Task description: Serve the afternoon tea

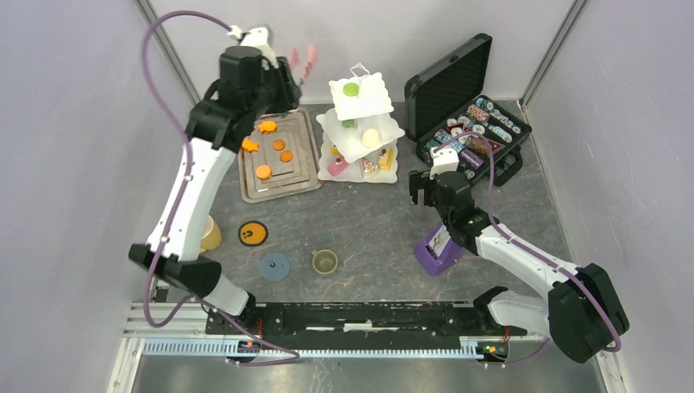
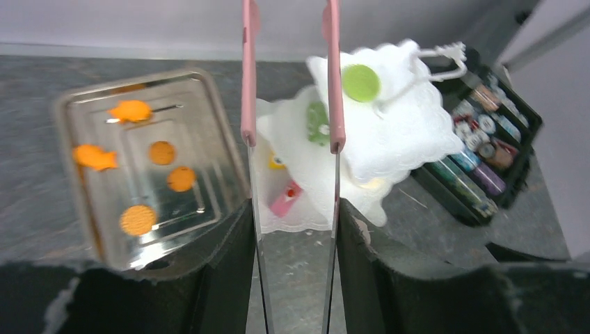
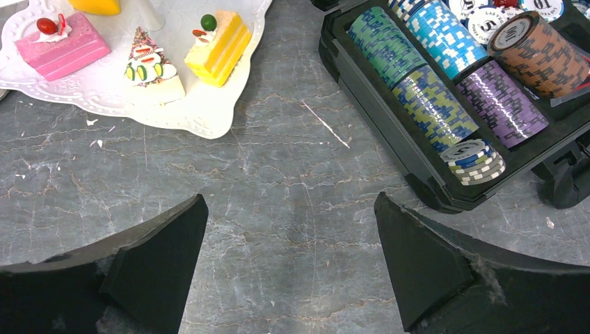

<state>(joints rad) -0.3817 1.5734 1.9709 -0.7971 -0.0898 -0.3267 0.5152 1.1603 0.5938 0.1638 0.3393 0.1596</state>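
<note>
1. Plainly, the left gripper (image 1: 302, 59) is held high over the far-left part of the table. The pink tips of the metal tongs it grips are set parallel with a gap between them, and nothing is held in the tongs.
2. 5 orange pastries (image 1: 263, 172) are laid on the metal tray (image 1: 299, 176), which sits below that gripper and slightly toward the arm bases. In the left wrist view they lie to the left of the tongs, well off the line of the gap.
3. The white stand (image 1: 376, 97) is set just beside the tray, on its right. A green pastry (image 2: 360, 82) is shown on the top tier, and more cakes are seen on the bottom tier.
4. The left arm is judged much the nearer to the tray, whose long axis is run from near to far. A shift toward the tray and a descent would be needed before any pastry could be taken.
5. The right gripper (image 3: 289, 198) is spread wide and empty. It is held low over the table between the stand's bottom tier and the black chip case (image 3: 445, 104).
6. Near the bases, the olive cup (image 1: 325, 261) and 2 coasters (image 1: 274, 266) are set apart, and the yellow mug (image 1: 211, 235) is partly hidden by the left arm. A purple card holder (image 1: 438, 250) is stood beside the right arm.
7. The stand's overhanging tiers and wire handle are judged the likeliest obstruction to a carry across.
</note>
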